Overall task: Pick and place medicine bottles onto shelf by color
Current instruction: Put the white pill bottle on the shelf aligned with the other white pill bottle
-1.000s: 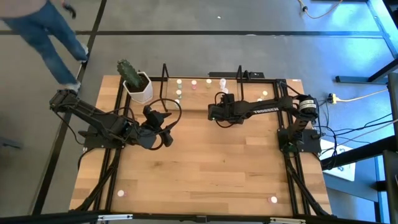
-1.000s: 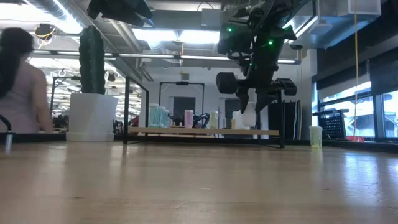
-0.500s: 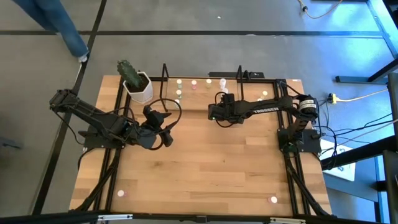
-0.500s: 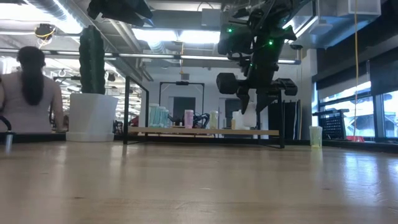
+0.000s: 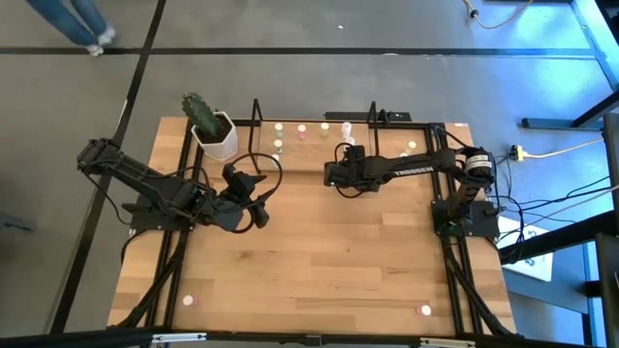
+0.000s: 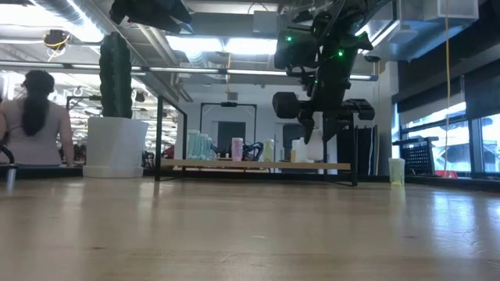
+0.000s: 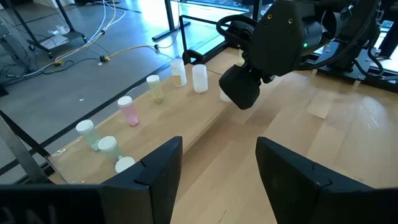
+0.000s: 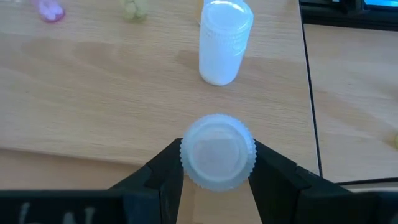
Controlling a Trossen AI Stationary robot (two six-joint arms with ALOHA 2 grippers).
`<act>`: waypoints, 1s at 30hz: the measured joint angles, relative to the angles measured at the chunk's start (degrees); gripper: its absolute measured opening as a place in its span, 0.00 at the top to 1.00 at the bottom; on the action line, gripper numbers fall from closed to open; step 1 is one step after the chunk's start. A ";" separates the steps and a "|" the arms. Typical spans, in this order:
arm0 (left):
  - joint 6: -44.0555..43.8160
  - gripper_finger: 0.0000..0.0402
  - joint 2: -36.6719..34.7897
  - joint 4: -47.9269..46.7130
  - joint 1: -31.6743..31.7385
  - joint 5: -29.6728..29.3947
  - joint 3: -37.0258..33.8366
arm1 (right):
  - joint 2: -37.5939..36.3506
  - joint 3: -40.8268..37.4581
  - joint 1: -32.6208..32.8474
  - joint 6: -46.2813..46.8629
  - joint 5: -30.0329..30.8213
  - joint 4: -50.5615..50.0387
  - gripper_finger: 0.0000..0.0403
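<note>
The shelf (image 5: 311, 143) stands at the table's far edge, a wooden floor between black wire loops. Several medicine bottles stand on it: green-topped (image 7: 87, 133), pink (image 7: 128, 111), yellow (image 7: 153, 88) and white (image 7: 199, 78). My right gripper (image 8: 217, 163) hangs over the shelf's right part, shut on a white bottle (image 8: 217, 151); another white bottle (image 8: 225, 41) stands just beyond it. My left gripper (image 7: 217, 177) is open and holds nothing, raised above the table left of centre (image 5: 253, 198), facing the shelf. My right gripper pinches the white bottle's ribbed cap (image 8: 186, 163) between its two fingers, one on each side. The fingers come slanting down from above. The bottle stands upright below them; the cap hides its base, so I cannot tell whether it rests on the shelf floor.
A white hexagonal pot with a cactus (image 5: 215, 133) stands left of the shelf. Two bottles (image 5: 411, 146) stand to the shelf's right. A pink bottle (image 5: 188, 301) and another (image 5: 424, 310) stand near the front edge. A person (image 6: 35, 117) shows beyond the table.
Neither arm has moved and no bottle has shifted. The person beyond the table's far left corner has walked on.
</note>
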 joint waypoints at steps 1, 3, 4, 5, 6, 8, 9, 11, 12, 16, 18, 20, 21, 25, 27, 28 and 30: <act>0.00 0.51 0.00 0.02 0.00 0.01 0.00 | 0.00 0.00 0.00 0.00 0.04 0.17 0.61; 0.02 0.51 0.00 0.01 -0.01 0.01 0.00 | 0.00 0.00 -0.11 0.01 0.00 0.71 0.61; 0.02 0.51 0.00 0.02 0.00 0.00 0.00 | 0.00 0.00 -0.19 0.04 -0.15 0.93 0.61; 0.02 0.51 0.00 0.01 0.00 0.00 0.00 | 0.00 0.00 -0.34 0.04 -0.23 0.98 0.61; 0.02 0.51 0.00 0.00 0.00 0.00 0.00 | 0.00 0.00 -0.46 0.07 -0.26 0.94 0.61; 0.01 0.51 0.00 0.01 -0.01 0.00 0.00 | 0.00 0.00 -0.73 0.04 -0.27 0.95 0.61; 0.02 0.51 0.00 0.00 -0.02 0.01 0.00 | 0.00 0.00 -0.79 0.04 -0.27 0.95 0.60; 0.02 0.51 0.00 0.02 -0.02 0.01 0.00 | 0.00 0.00 -1.03 0.02 -0.27 0.93 0.59; 0.02 0.51 0.00 0.02 -0.01 0.00 0.00 | 0.00 0.00 -1.11 0.03 -0.37 0.93 0.58; 0.01 0.51 0.00 0.02 -0.02 0.00 0.00 | 0.00 0.00 -1.58 0.03 -1.32 0.71 0.54; 0.02 0.51 0.00 0.02 -0.02 0.00 0.00 | 0.00 0.00 -1.87 0.02 -1.76 0.71 0.52; 0.02 0.51 0.00 0.02 -0.02 0.01 0.00 | 0.00 0.00 -2.12 0.02 -2.17 0.67 0.50; 0.02 0.51 0.00 0.02 -0.02 0.01 0.00 | 0.00 0.00 -2.24 0.02 -2.21 0.65 0.50; 0.02 0.51 0.00 0.02 -0.02 -0.01 0.00 | 0.00 0.02 -2.29 0.02 -2.67 0.67 0.48; 0.02 0.51 0.00 0.02 -0.02 0.00 0.00 | 0.00 0.02 -2.29 0.02 -2.79 0.69 0.48; 0.02 0.51 0.00 0.02 -0.02 0.00 0.00 | 0.00 0.02 -2.29 0.02 -2.82 0.67 0.48; 0.02 0.51 0.00 0.02 -0.02 0.01 0.00 | 0.00 0.02 -2.27 0.00 -2.80 0.69 0.48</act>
